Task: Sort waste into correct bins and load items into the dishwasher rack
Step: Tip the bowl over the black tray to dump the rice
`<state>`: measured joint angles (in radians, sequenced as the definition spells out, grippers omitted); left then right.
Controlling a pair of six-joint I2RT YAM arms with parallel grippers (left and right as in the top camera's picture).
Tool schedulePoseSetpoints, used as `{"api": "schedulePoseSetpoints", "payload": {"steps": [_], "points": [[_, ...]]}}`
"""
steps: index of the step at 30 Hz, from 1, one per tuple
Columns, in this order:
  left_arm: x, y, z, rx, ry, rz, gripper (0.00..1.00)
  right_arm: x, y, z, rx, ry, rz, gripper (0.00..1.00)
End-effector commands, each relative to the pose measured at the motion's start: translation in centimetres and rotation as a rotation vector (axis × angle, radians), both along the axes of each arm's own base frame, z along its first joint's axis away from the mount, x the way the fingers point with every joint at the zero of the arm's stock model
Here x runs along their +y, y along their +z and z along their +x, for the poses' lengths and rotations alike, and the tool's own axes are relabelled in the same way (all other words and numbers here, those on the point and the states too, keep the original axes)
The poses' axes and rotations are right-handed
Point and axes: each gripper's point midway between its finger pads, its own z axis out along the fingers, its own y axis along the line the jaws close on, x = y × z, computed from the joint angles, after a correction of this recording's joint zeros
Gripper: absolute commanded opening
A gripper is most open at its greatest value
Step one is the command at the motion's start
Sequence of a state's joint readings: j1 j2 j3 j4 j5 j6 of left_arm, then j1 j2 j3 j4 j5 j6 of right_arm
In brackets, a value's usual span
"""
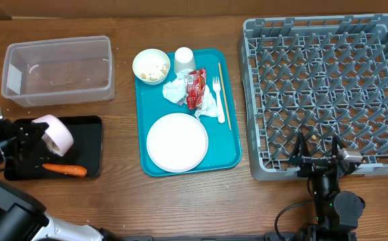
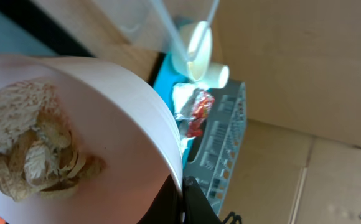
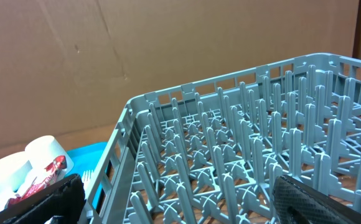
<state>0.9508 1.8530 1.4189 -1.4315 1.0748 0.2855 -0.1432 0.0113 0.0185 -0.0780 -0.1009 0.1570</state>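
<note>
The left gripper is clamped on the rim of a bowl, which is tipped onto its side over the black tray. Rice and nut scraps lie inside the bowl. A carrot lies in the black tray, its long axis left to right along the near edge. The tub sits beyond.

The right gripper has its jaws wide, holding nothing, at the rack's near wall.

The teal tray holds a plate, a second bowl with scraps, a cup, napkins and a wrapper. Also on it are a fork, tines pointing away, and a stick lying front to back.
</note>
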Motion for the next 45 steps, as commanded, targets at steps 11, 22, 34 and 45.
{"api": "schedulePoseSetpoints", "payload": {"steps": [11, 22, 34, 45], "points": [[-0.7, 0.1, 0.5, -0.107, 0.024, -0.04, 0.04, 0.0, -0.2, 0.0, -0.001, 0.002, 0.003, 1.0], [0.1, 0.1, 1.8, -0.112, 0.098, -0.179, 0.04, 0.0, -0.2, 0.0, -0.002, 0.002, 0.003, 1.0], [0.2, -1.4, 2.1, -0.086, 0.129, -0.322, 0.04, 0.0, -0.2, 0.0, -0.002, 0.002, 0.003, 1.0], [0.4, -2.2, 2.4, -0.076, 0.158, -0.407, 0.04, 0.0, -0.2, 0.0, -0.002, 0.002, 0.003, 1.0]]}}
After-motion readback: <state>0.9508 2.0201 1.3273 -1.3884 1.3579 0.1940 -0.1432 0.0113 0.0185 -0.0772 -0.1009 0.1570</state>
